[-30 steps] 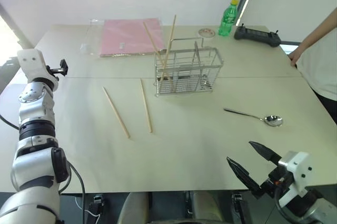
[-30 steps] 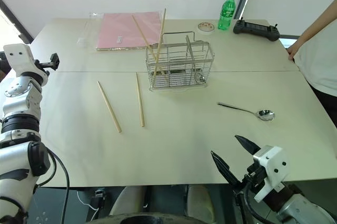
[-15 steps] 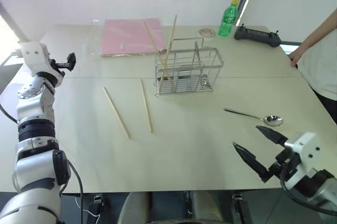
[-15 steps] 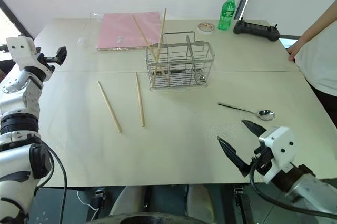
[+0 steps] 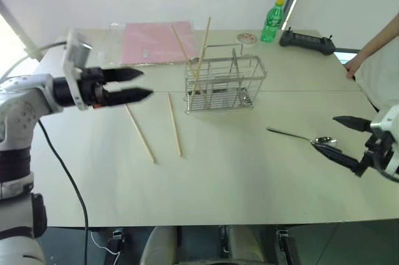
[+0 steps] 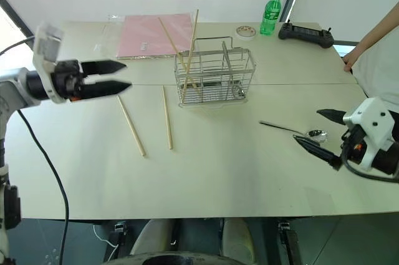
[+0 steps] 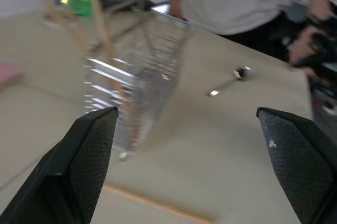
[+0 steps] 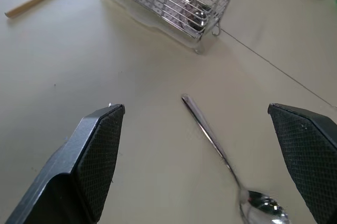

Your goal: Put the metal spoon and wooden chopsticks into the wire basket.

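R gripper (image 6: pixel 324 133) fingers wide, empty, straddling the spoon (image 6: pixel 293 131) lying on the counter (image 6: pixel 218 171) right of the basket (image 6: pixel 215 78), prob. lining up a grab. L gripper (image 6: pixel 115 77) also wide, empty, left of basket. Two chopsticks (image 6: pixel 149 120) lie flat in front-left of basket; two stand inside.

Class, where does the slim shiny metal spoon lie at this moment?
The slim shiny metal spoon lies flat on the table's right side, beyond the open right gripper and to the right of the silver wire basket.

A pink sheet (image 5: pixel 154 42) lay flat at the far side of the tabletop (image 5: pixel 237 178). A green bottle (image 5: pixel 272 22) stood upright near a black controller (image 5: pixel 306 38), a small round tape roll (image 5: pixel 247 38) beside it. A person (image 5: pixel 380 59) stood at the right edge.
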Robot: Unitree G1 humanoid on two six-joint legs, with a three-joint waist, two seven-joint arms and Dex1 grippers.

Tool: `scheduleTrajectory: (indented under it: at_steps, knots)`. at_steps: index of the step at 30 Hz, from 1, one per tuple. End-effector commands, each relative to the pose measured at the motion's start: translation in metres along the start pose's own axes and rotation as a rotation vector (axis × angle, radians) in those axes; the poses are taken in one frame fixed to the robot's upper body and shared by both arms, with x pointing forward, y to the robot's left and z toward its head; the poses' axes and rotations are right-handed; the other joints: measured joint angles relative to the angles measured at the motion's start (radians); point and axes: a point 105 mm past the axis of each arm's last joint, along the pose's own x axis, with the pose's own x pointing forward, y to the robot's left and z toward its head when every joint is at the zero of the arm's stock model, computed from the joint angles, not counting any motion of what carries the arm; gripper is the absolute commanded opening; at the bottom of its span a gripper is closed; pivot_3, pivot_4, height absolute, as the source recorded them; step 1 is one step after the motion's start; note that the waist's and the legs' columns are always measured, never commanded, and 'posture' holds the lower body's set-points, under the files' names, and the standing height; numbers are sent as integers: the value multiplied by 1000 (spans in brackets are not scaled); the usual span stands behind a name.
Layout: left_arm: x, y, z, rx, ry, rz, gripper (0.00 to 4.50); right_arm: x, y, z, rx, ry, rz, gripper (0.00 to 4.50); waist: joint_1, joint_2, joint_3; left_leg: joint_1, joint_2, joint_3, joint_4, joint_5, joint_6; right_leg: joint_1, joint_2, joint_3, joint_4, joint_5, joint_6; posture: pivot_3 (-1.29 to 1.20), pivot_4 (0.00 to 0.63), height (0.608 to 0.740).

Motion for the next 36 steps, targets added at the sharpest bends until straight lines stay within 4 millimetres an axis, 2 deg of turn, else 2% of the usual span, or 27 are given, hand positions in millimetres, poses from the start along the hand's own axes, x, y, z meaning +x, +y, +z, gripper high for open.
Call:
scheduleTrajectory:
  at_steps: [1, 4, 10, 20, 32, 35, 36]
  knots:
    - [19, -30, -7, 70, 103, -160, 4447, 6, -6, -6, -24, 20, 42, 4500, 0, 0, 0, 0, 0, 0, 0, 0, 0, 0, 0, 0, 0, 0, 0, 0, 150, 721]
    - [29, -41, -14, 113, 145, -231, 4447, 11, -8, -13, -8, 22, 77, 4500, -1, 2, 2, 0, 0, 1, 0, 0, 0, 0, 0, 0, 0, 0, 0, 0, 150, 721]
    - [45, -48, -2, 159, 73, -277, 4447, 25, -16, -33, 39, 47, 82, 4500, -2, 2, 2, 0, 0, 0, 1, 0, 0, 0, 1, 0, 0, 0, 0, 0, 150, 721]
    - [50, -51, 4, 182, 53, -290, 4447, 56, -23, -60, 92, 74, 76, 4500, -6, 3, 2, 0, 0, -1, 1, 0, 0, 0, 3, 1, 1, 0, 0, 0, 150, 721]
    - [49, -48, 12, 200, 39, -248, 4447, 70, -42, -96, 223, 188, 10, 4500, -9, 3, 2, 0, 0, -1, 1, 0, 0, 0, 4, 1, 2, 0, 0, 0, 150, 721]
    - [50, -48, 15, 203, 27, -240, 4500, 71, -43, -101, 255, 205, 6, 3650, -9, 3, 2, 0, 0, -1, 1, 0, 0, 0, 4, 1, 2, 0, 0, 0, 150, 721]
    - [50, -48, 16, 201, 22, -241, 4500, 71, -43, -103, 257, 210, 5, 3129, -9, 3, 2, 1, 0, -1, 1, 0, 0, 0, 4, 1, 2, 0, 0, 0, 150, 721]
